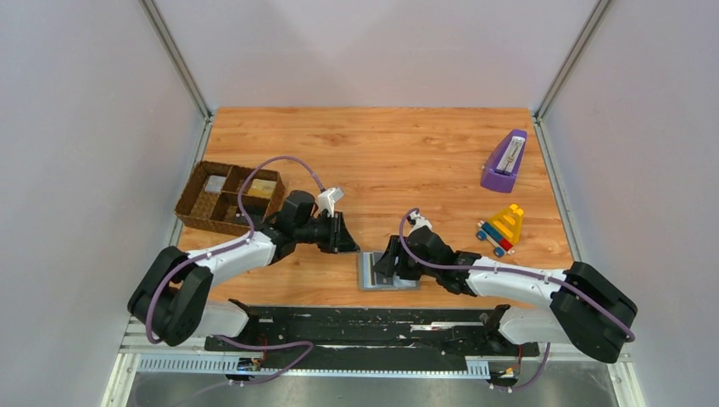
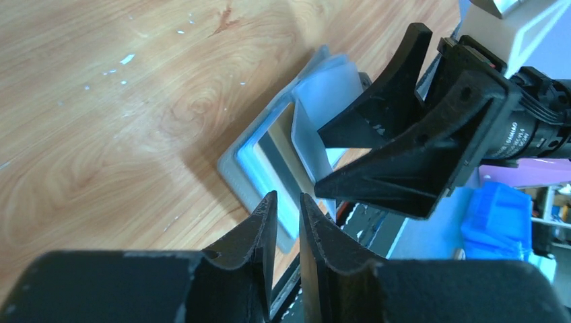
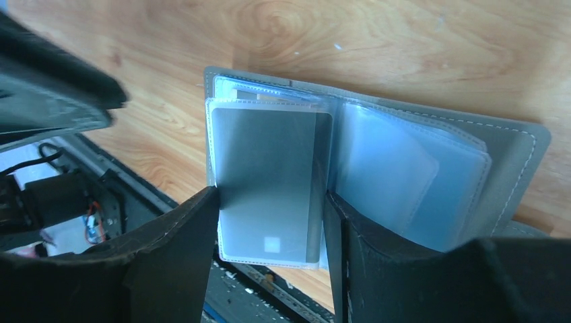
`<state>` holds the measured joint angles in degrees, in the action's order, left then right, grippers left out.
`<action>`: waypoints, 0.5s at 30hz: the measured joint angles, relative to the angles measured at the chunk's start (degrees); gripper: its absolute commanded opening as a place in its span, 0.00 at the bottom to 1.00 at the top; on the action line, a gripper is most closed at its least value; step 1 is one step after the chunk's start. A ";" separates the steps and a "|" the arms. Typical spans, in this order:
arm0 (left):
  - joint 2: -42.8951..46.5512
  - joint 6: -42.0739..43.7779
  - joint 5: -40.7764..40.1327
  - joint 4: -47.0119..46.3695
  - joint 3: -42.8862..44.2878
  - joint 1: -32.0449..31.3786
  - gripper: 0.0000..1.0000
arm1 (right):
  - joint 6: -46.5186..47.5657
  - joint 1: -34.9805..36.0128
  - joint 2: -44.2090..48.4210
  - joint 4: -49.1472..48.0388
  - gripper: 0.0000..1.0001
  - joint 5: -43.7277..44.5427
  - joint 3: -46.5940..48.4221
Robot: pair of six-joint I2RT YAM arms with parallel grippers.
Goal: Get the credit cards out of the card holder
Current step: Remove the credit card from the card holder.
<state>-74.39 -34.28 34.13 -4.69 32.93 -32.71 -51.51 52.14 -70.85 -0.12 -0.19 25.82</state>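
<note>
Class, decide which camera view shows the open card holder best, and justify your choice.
Right wrist: the card holder fills the frame, lying open, clear sleeves and a grey card plain. Left wrist shows it slanted, partly behind the right gripper. Top external shows it small, half covered by that gripper.

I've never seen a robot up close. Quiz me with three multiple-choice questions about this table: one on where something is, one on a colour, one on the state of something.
1. Where on the table is the brown woven tray?
A) left side
B) right side
C) centre

2. What colour is the wedge-shaped object at the far right?
A) green
B) purple
C) white

3. How is the card holder lying?
A) folded shut
B) standing on edge
C) spread open

Answers:
1 A, since the tray stands at the table's left edge.
2 B, since its whole body is purple.
3 C, since its clear sleeves are fanned out in the right wrist view.
</note>
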 measured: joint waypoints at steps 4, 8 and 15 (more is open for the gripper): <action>-5.29 -2.47 1.75 -4.72 0.00 -1.27 0.21 | 0.37 -0.39 0.37 -3.67 0.47 -2.78 -0.92; -10.10 -4.26 2.58 -7.58 0.02 -2.54 0.20 | 0.44 -0.59 0.92 -5.68 0.47 -4.42 -1.60; -13.64 -4.92 3.02 -8.31 0.92 -4.09 0.20 | 0.44 -0.90 1.68 -7.06 0.46 -5.33 -1.68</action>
<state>-88.03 -39.20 37.15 -12.99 33.85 -36.80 -51.07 51.24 -69.17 -7.18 -5.52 24.14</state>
